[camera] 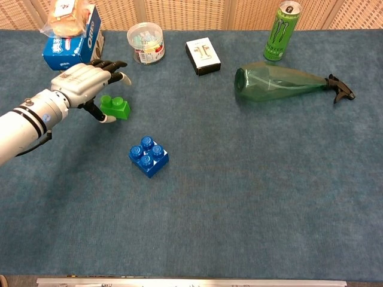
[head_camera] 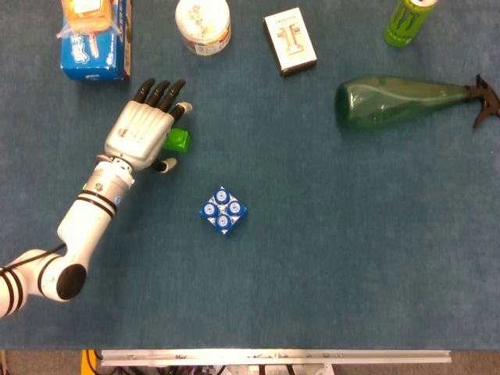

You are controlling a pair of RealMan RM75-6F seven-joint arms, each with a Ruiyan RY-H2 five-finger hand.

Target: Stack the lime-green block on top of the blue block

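Note:
The lime-green block [head_camera: 177, 140] [camera: 115, 107] lies flat on the blue cloth, left of centre. My left hand [head_camera: 144, 133] [camera: 84, 84] hovers over its left side. The fingers [camera: 114, 64] arch past the block's far side and the thumb [camera: 103, 117] reaches toward its near left corner. The block sits between them, and no firm grip shows. The blue block [head_camera: 223, 211] [camera: 148, 156] stands alone, studs up, nearer the front and right of the hand. Neither view shows my right hand.
Along the far edge stand a blue cookie box [head_camera: 94, 47] [camera: 69, 43], a round plastic tub [head_camera: 203, 25] [camera: 145, 42], a white box [head_camera: 290, 41] [camera: 203, 55] and a green can [head_camera: 408, 19] [camera: 280, 31]. A green spray bottle [head_camera: 398, 100] [camera: 281, 82] lies at the right.

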